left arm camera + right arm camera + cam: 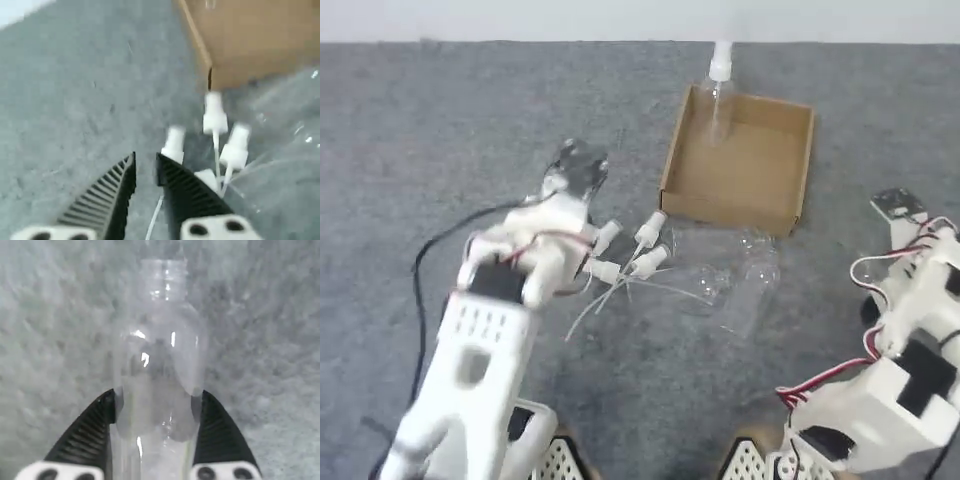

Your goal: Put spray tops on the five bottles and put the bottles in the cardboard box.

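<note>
My left gripper (145,159) hangs almost shut and empty just short of a cluster of white spray tops (215,115) with thin tubes. In the high view these spray tops (650,228) lie in front of the cardboard box (735,212), at the left arm's tip. Uncapped clear bottles (750,270) lie beside them on the carpet. One bottle with a spray top (720,75) stands at the box's far left corner. My right gripper (157,397) is shut on the body of a clear uncapped bottle (160,340), its threaded neck pointing away from the gripper.
Grey carpet covers the whole table. The right arm (920,270) stands at the right edge, right of the box. A black cable (420,300) trails left of the left arm. The box front wall (250,45) rises just beyond the spray tops.
</note>
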